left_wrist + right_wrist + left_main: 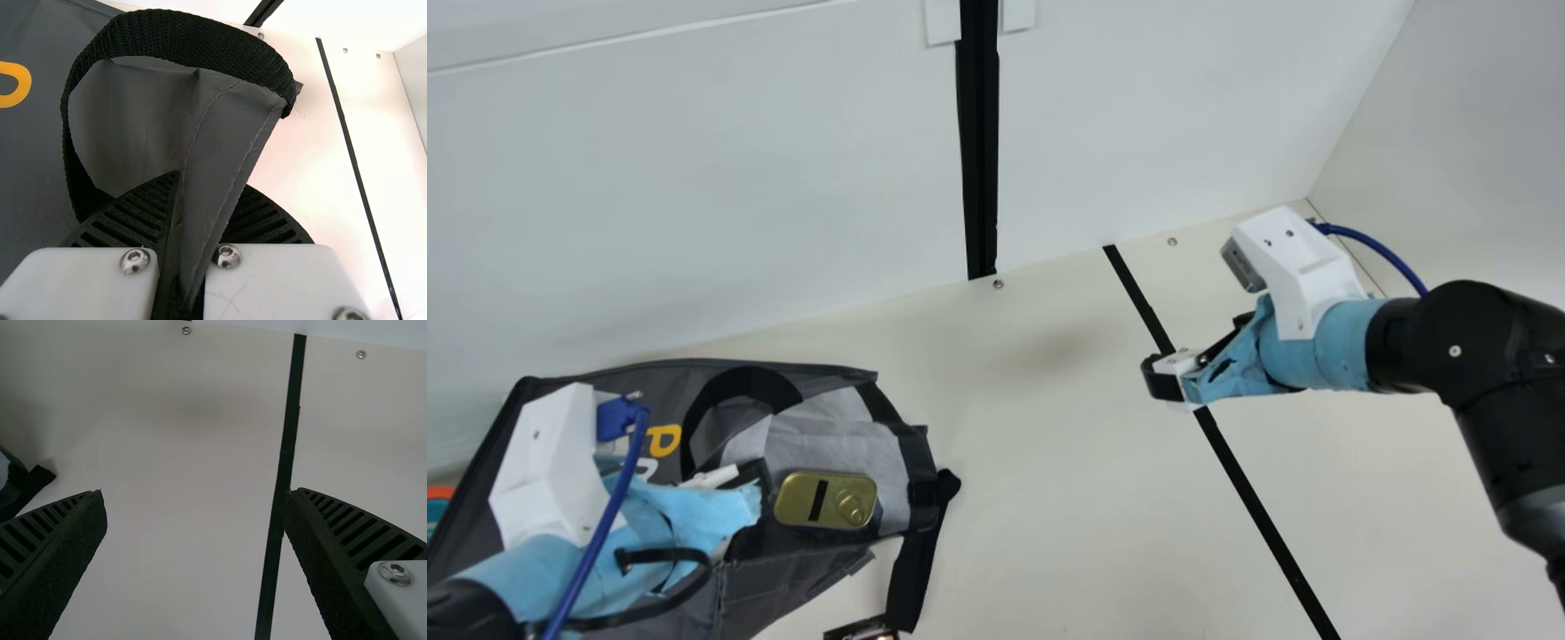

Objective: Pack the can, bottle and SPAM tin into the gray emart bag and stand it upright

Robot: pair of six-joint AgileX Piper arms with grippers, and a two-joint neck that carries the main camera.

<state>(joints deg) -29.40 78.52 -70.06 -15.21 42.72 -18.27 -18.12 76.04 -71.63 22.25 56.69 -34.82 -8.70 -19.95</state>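
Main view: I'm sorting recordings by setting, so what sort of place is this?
Probably a robotics lab or test booth: plain pale walls stand right behind a cream table, a black strip crosses it, and two robot arms hang over it.

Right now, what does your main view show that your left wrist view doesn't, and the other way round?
Main view: the SPAM tin, lying on the bag, and the right tool above the table.

Left wrist view: the stitched seam up close, and the left tool with its ribbed fingers pinching a fold of gray fabric.

Both: the gray emart bag, its black handle, orange lettering and the black table line.
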